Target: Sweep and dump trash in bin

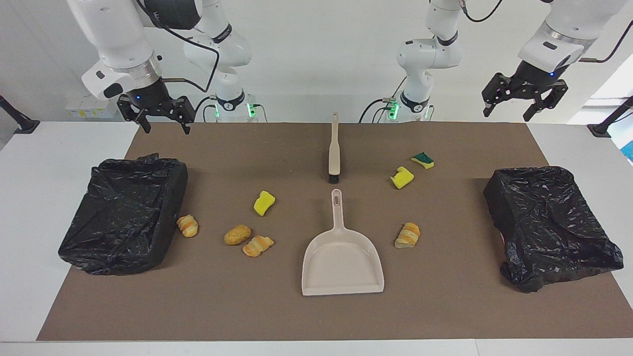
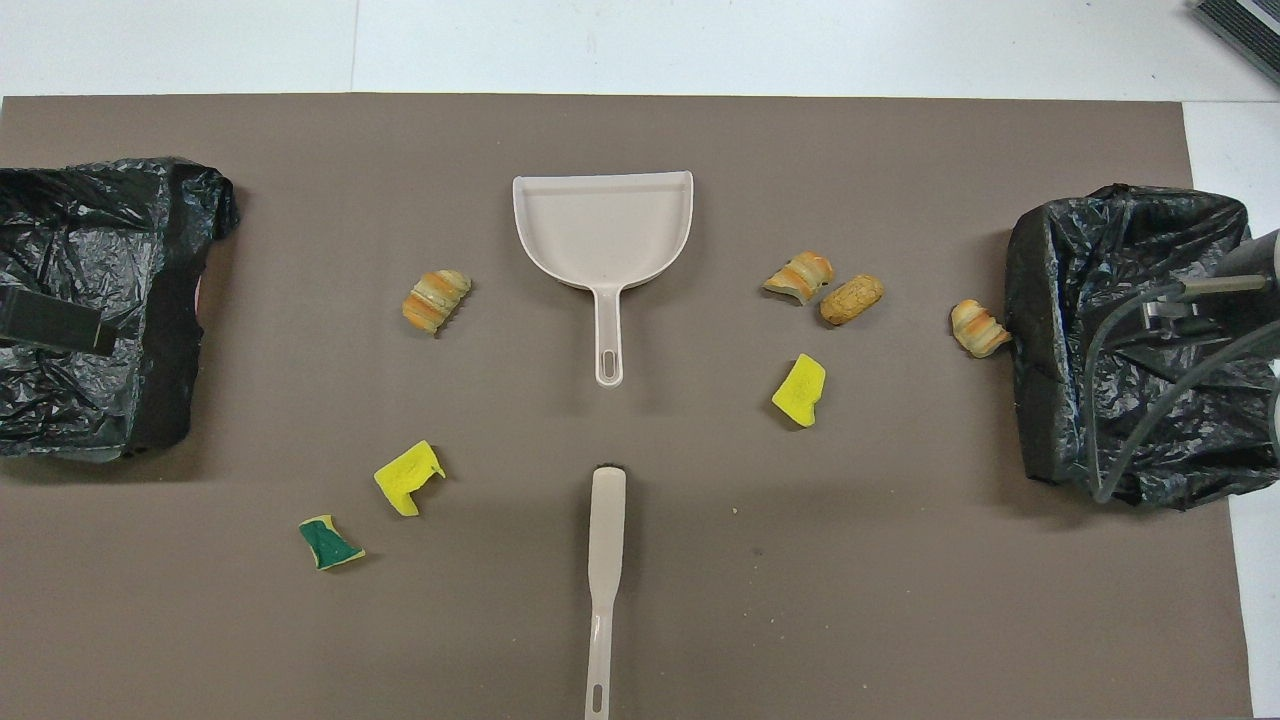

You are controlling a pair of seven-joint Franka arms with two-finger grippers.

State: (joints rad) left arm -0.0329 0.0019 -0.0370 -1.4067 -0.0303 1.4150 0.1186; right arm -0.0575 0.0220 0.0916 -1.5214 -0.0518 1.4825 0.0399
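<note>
The seven light, squashy scraps of yellow sponge [image 1: 264,202] and golden toy pastry [image 1: 237,235] lay scattered on the brown mat around the stiff beige plastic dustpan [image 1: 342,262] and slim beige brush [image 1: 334,148], both probably best grasped by their handles, while the left gripper [image 1: 525,101] and right gripper [image 1: 155,114] hung wide open and empty.

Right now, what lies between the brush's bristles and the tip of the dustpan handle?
Nothing: between the brush bristles and the dustpan handle tip there is only a short stretch of bare brown mat. Both views show it, most plainly the overhead view.

Facing and overhead cameras share the mat [image 1: 445,306].
</note>
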